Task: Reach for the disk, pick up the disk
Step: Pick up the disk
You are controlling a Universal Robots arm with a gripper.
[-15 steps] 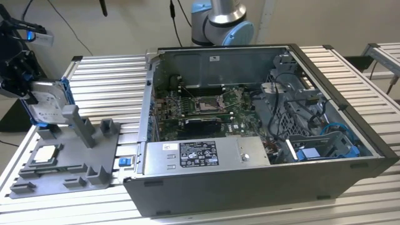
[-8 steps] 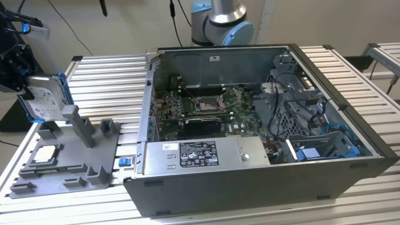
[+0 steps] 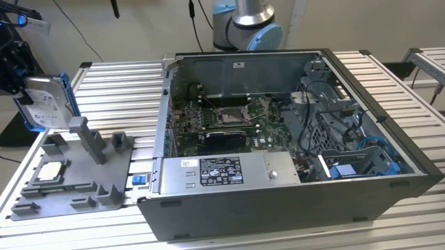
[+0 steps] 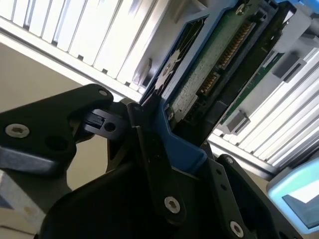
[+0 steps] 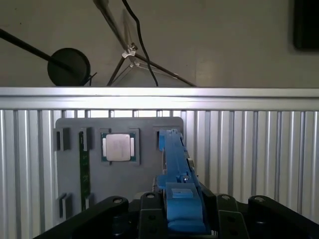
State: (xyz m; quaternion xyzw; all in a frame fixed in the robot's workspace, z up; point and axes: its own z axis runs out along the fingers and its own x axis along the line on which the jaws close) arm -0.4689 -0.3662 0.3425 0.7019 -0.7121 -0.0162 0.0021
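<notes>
The disk, silver with a white label and blue rails, hangs upright in the air at the exterior view's far left, above the back of the grey fixture. My gripper is shut on it from the left side. In the first wrist view the disk shows edge-on as a blue rail between the black fingers of my gripper. The second wrist view has the disk's green circuit-board underside and blue rail clamped in my gripper.
An open computer case fills the middle and the exterior view's right of the slatted metal table. The fixture holds a small square CPU chip and has tall posts. The arm's base stands behind the case.
</notes>
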